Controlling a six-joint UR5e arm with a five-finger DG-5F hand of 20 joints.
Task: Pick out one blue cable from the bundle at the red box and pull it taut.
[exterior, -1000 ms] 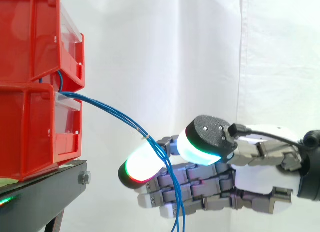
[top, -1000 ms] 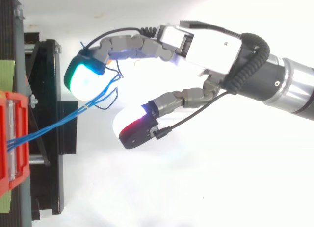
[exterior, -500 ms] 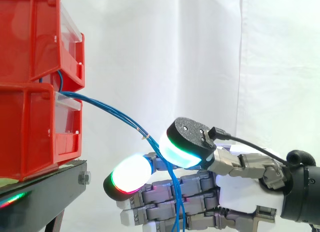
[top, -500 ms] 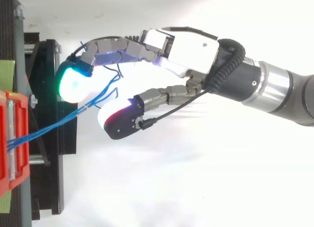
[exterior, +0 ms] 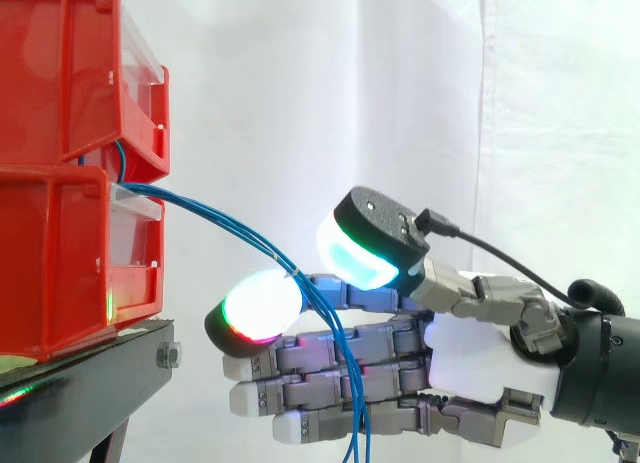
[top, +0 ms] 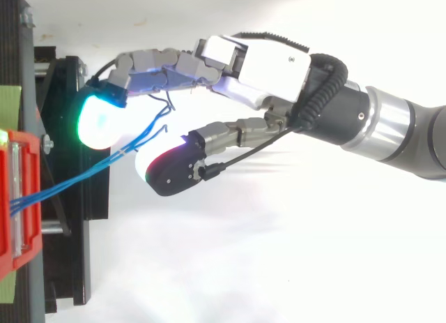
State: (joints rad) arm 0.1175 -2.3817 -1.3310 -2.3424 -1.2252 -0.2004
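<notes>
White curtain (exterior: pixel 400 83) behind, the hand (exterior: pixel 480 363) holds its fingers (exterior: pixel 300 361) wide around light, limp blue cables (exterior: pixel 215 226) sagging right from the red box (exterior: pixel 60 263); a strand probably pinches best mid-span.

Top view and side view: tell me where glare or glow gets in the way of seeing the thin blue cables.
Top view: the white ground is blown out around the robot hand, and a green-white glowing pad flares beside the thin blue cables. Side view: the white curtain is evenly lit, so the cables stand out; a green glint marks the lower red plastic bin.
</notes>
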